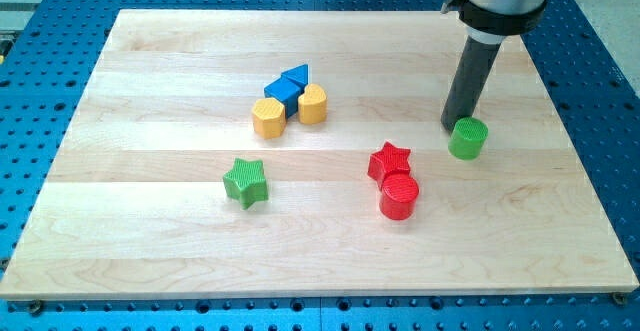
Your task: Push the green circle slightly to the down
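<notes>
The green circle stands on the wooden board at the view's right. My tip rests on the board just above and slightly left of the green circle, touching or almost touching its upper left edge. The dark rod rises from there to the arm at the view's top right.
A red star and a red circle sit together left of the green circle. A green star lies at centre left. A blue triangle, a blue block, a yellow hexagon and a yellow block cluster at upper centre.
</notes>
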